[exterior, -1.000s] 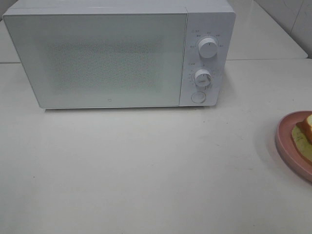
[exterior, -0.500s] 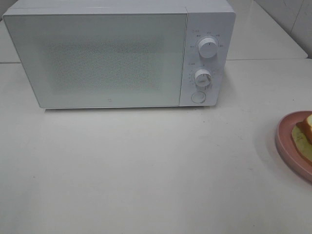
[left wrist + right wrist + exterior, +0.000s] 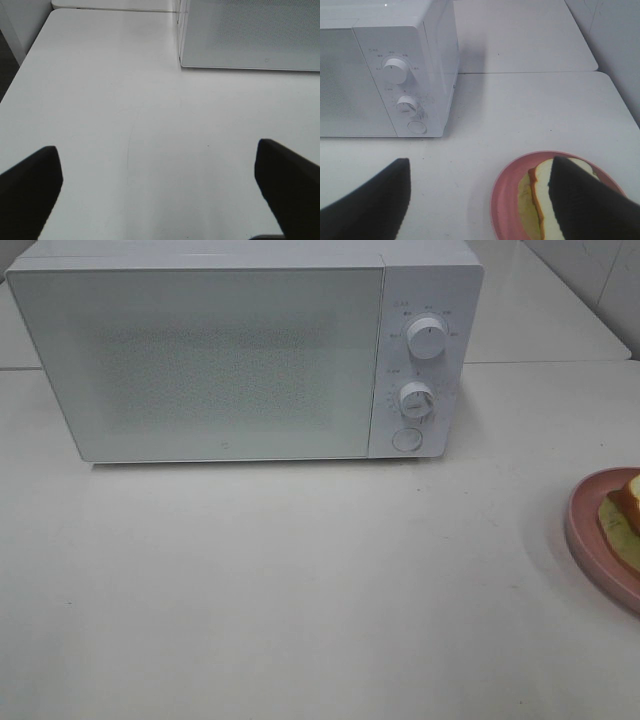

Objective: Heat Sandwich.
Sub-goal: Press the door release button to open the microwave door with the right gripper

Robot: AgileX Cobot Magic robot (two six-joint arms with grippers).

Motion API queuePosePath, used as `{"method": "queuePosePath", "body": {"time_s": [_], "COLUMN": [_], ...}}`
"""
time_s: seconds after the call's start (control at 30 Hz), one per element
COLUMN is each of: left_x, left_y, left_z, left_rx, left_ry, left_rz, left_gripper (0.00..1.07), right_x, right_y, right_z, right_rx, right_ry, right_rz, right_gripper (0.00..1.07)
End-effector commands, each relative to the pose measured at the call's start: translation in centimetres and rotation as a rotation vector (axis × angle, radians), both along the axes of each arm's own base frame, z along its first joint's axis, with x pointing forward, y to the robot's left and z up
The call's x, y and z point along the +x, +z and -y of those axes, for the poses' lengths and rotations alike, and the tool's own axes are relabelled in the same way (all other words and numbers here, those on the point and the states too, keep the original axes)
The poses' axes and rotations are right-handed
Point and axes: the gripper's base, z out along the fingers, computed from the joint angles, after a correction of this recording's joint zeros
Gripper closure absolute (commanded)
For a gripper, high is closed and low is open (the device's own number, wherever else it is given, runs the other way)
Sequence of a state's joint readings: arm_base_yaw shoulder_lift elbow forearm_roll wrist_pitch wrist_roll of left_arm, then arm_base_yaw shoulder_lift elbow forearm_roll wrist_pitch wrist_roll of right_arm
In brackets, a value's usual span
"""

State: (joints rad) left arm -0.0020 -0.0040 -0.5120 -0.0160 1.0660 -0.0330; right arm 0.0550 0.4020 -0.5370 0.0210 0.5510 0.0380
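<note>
The sandwich [image 3: 622,512] lies on a round pink plate [image 3: 583,532] at the table's right edge, cut off by the frame; pale bread with a tan crust and yellow-green filling shows. The white microwave [image 3: 220,360] stands at the back with its door shut. Neither gripper shows in the high view. My right gripper [image 3: 481,161] hangs open above the table, short of the plate [image 3: 507,200]; one dark finger [image 3: 585,200] covers part of the sandwich [image 3: 540,197]. My left gripper [image 3: 156,147] is open wide over bare table, with nothing between its fingers.
The microwave's panel carries two round knobs [image 3: 427,338] [image 3: 415,400] and a round button [image 3: 405,439] on its right side. The white table [image 3: 300,590] stretches in front of it. In the left wrist view the table's edge [image 3: 20,75] drops off beside a wall.
</note>
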Motion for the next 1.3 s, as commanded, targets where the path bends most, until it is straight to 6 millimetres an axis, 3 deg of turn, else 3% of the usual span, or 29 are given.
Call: {"method": "queuePosePath", "body": {"time_s": [0.03, 0.83, 1.3], "left_x": [-0.5, -0.5, -0.5], "left_y": [0.1, 0.1, 0.1], "left_z": [0.0, 0.0, 0.0], "left_rx": [-0.001, -0.001, -0.001], "left_ry": [0.005, 0.005, 0.005], "left_rz": [0.025, 0.025, 0.025], "left_gripper": [0.04, 0.04, 0.04], "right_x": [1.2, 8.9, 13.6], "right_y": [0.0, -2.8, -4.4], "right_z": [0.0, -0.3, -0.5], "right_rx": [0.001, -0.004, 0.0], "right_ry": [-0.01, -0.014, -0.02], "right_rz": [-0.007, -0.124, -0.023], "right_gripper": [0.33, 0.33, 0.33]}}
